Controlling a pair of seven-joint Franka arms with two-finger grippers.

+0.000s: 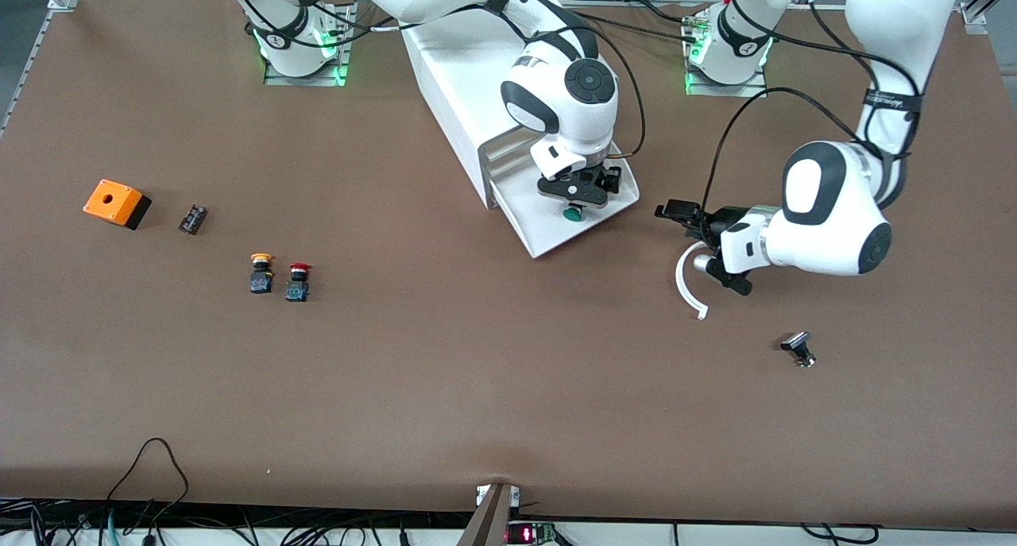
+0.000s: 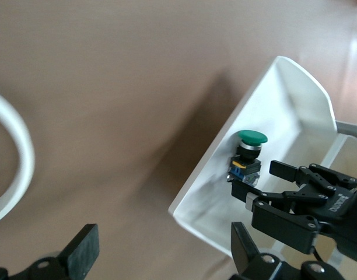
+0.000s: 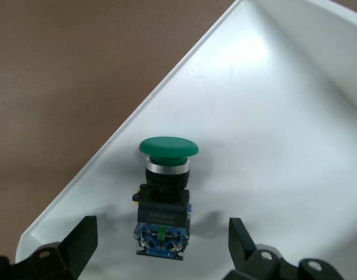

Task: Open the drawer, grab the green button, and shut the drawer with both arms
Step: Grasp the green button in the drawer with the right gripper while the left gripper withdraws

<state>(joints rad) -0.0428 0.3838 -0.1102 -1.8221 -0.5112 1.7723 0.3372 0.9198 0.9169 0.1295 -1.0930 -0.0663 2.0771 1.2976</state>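
Overhead, right gripper (image 1: 574,199) hangs spread above button (image 1: 571,212); left gripper (image 1: 693,226) released nearby

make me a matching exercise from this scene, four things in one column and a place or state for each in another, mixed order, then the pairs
Things:
1. green button
2. drawer
3. right gripper
4. left gripper

Places or states:
A. pulled out of the cabinet
B. open, over the bare table, beside the drawer
C. lying in the drawer
D. open, over the green button

Pairs: 1-C, 2-A, 3-D, 4-B
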